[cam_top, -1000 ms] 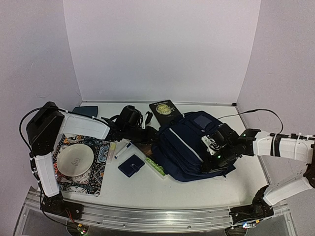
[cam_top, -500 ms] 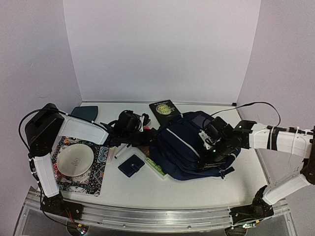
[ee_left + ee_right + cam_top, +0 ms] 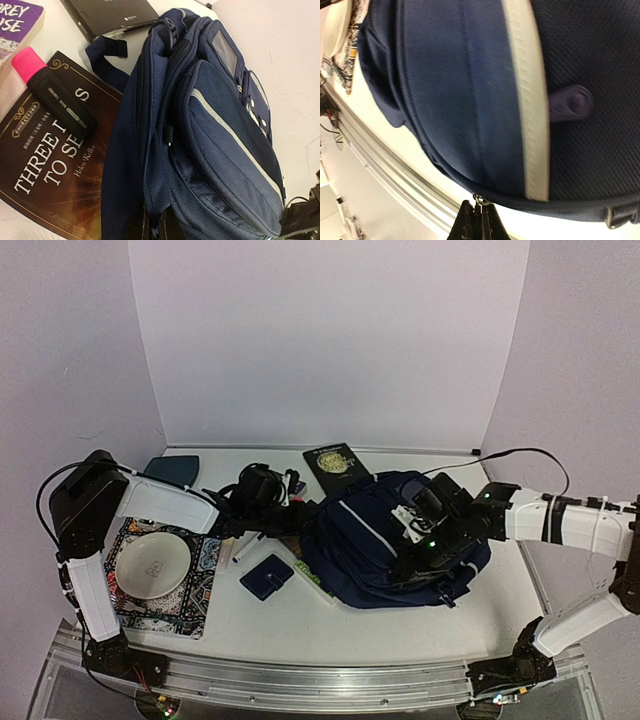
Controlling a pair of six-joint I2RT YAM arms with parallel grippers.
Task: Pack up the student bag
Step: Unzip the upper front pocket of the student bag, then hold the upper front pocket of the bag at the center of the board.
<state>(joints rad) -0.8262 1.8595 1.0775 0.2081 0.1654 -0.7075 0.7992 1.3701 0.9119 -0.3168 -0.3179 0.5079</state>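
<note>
The large navy-blue fabric backpack with thin white stripes lies on its side on the white counter, right of centre, between the two arms. The right pincer reaches in from the right over the backpack. Its fingers are pressed together on a small metal zipper ring at the backpack's near edge. The left pincer is at the backpack's left end, also closed tight, with the blue fabric bunched at its tips.

Just left of the backpack lies a brown paperback book with gold lettering. A black marker with a pink cap rests on it. A black hardcover book sits beyond the backpack, near the far wall. A small flat navy wallet lies near the backpack's left end, towards the near side. Further left, a round white plate sits on a patterned mat. A dark-teal pouch lies at the far left.
</note>
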